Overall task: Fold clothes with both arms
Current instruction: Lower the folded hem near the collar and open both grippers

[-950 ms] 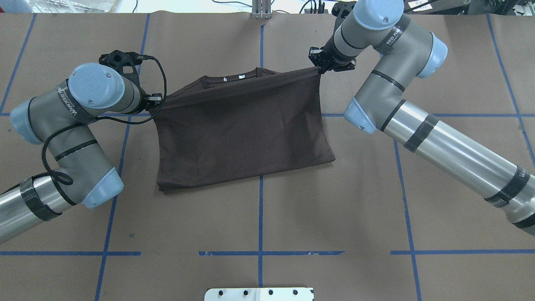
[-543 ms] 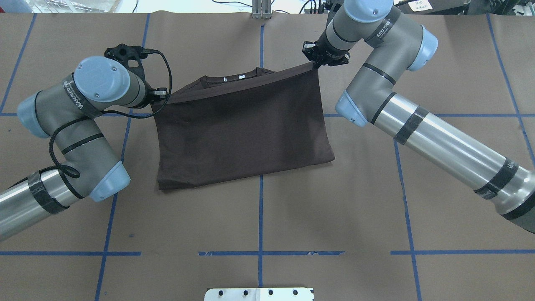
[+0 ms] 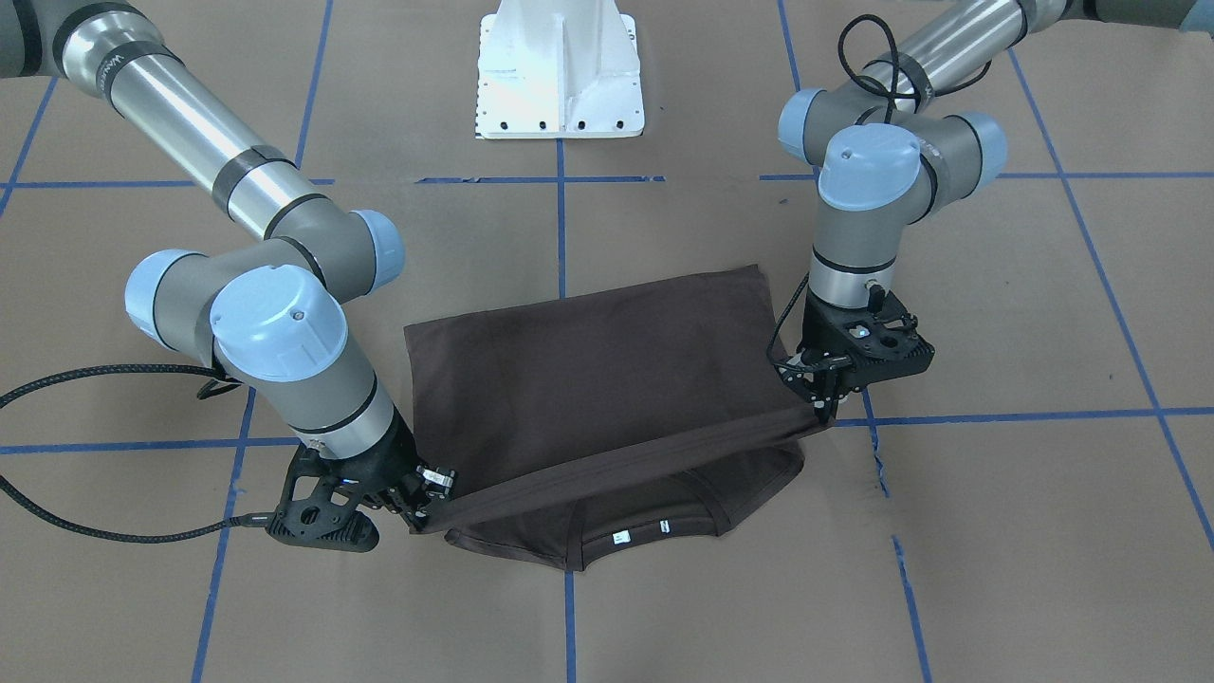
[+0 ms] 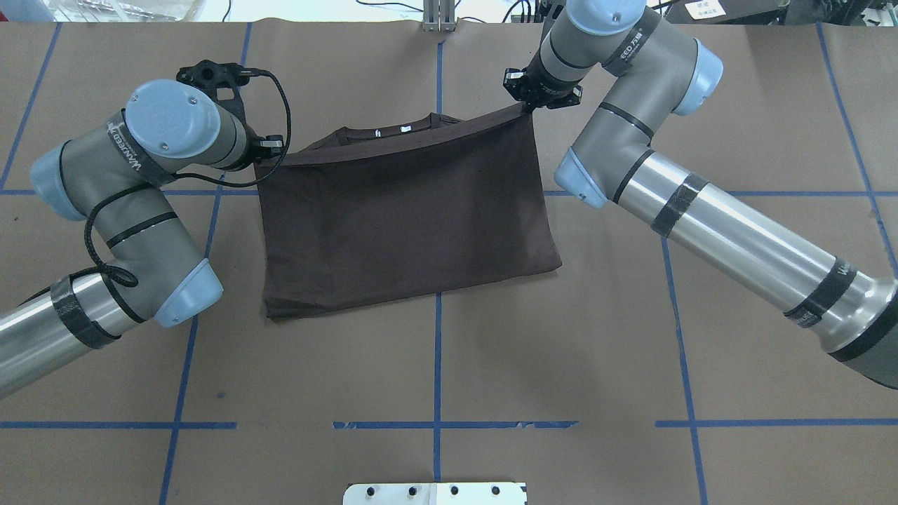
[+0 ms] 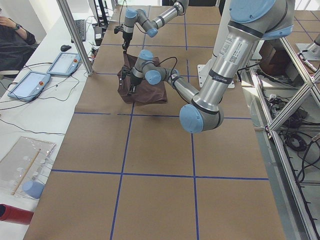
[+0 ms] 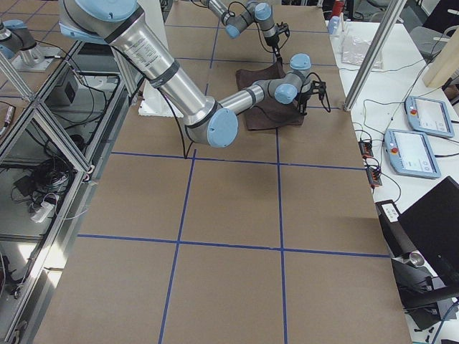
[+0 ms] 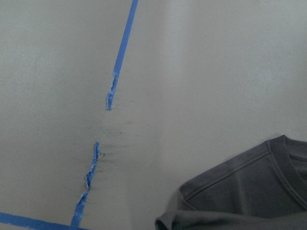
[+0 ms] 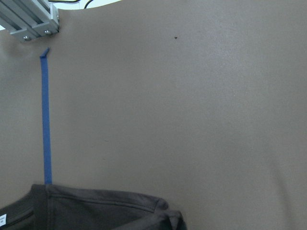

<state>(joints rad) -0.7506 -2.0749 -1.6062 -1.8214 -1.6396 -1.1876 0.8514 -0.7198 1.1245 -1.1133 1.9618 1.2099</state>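
Spanning left claw [image 4: 269,156] to right claw [image 4: 526,106] stretches T-shirt [image 4: 403,210].

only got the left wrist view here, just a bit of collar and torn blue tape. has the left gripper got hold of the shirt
Observer: Yes. In the front-facing view the left gripper is shut on one corner of the T-shirt's lifted edge.
Operator: and the other corner
Observer: The right gripper pinches it. The edge runs taut between the two grippers, raised just short of the collar, which the overhead view shows uncovered.
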